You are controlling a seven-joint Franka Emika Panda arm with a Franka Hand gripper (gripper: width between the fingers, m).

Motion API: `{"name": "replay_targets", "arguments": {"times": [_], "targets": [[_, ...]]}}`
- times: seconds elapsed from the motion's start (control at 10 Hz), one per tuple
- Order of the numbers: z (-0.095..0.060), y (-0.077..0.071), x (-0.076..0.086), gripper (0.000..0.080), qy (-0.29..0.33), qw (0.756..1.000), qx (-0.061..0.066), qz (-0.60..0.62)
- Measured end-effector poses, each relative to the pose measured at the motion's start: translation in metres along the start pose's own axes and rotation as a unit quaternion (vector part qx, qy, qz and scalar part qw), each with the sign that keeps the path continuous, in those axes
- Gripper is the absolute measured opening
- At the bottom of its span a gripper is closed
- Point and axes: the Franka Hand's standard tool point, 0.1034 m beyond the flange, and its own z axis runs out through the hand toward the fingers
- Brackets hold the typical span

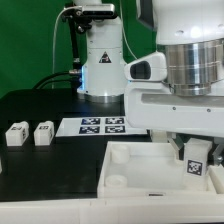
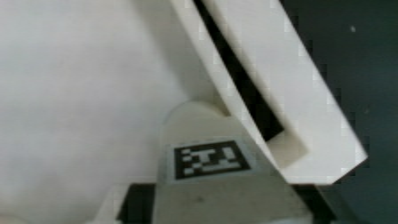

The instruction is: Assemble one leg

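My gripper (image 1: 193,160) is shut on a leg (image 1: 194,165), a chunky white block with a black-and-white tag. It holds the leg over the large white square piece (image 1: 128,172), near that piece's corner at the exterior view's right. In the wrist view the leg (image 2: 214,150) sits between the jaws of the gripper (image 2: 222,207), just above the piece's inner floor and close beside its raised rim (image 2: 267,80). I cannot tell whether the leg touches the floor. Two more legs (image 1: 15,133) (image 1: 43,133) lie side by side on the black table at the exterior view's left.
The marker board (image 1: 100,125) lies flat on the table behind the square piece. The arm's white base (image 1: 100,60) stands at the back, in front of a green backdrop. The black table (image 2: 347,60) shows beyond the rim in the wrist view.
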Motion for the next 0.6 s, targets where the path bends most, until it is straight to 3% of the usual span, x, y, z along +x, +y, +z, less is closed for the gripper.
{"name": "replay_targets", "arguments": {"times": [0.4,0.6], "targets": [[-0.003,0.018,0.012,0.0313,0.016,0.993,-0.025,0.112],[-0.003,0.019,0.012,0.0314,0.016,0.994,-0.026,0.103]]}}
